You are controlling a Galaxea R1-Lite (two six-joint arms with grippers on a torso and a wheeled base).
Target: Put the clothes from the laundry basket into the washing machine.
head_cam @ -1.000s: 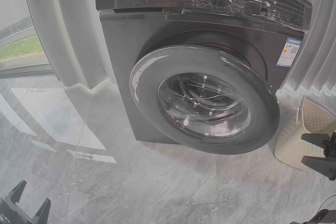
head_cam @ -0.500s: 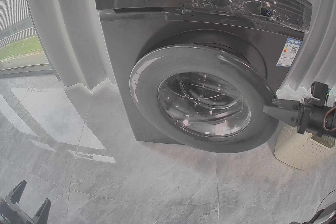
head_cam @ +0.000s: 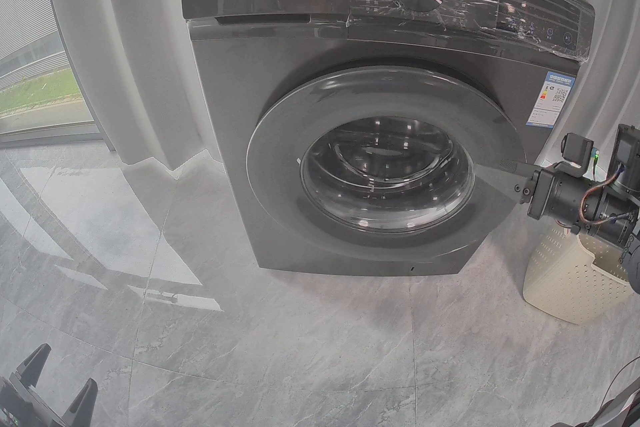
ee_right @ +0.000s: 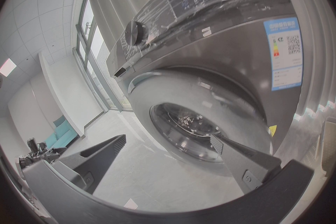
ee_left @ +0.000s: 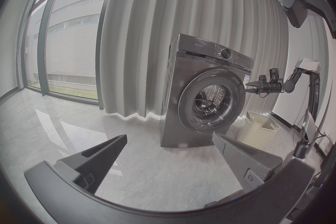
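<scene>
The right gripper [ee_right: 167, 139], fingers spread, is at the right edge of the washing machine's [head_cam: 267, 48] round door [head_cam: 280, 148], which looks about shut, the laundry basket [head_cam: 567, 275] stands just under that arm, and the left gripper [head_cam: 65, 368], also spread, is far away.

The right arm [head_cam: 580, 201] is stretched out level on the right side, wrist straight, with the right gripper [head_cam: 510, 176] pointing left, its fingers spread apart. The left gripper [head_cam: 63, 369] sits low on the left, fingers parted and pointing upward
</scene>
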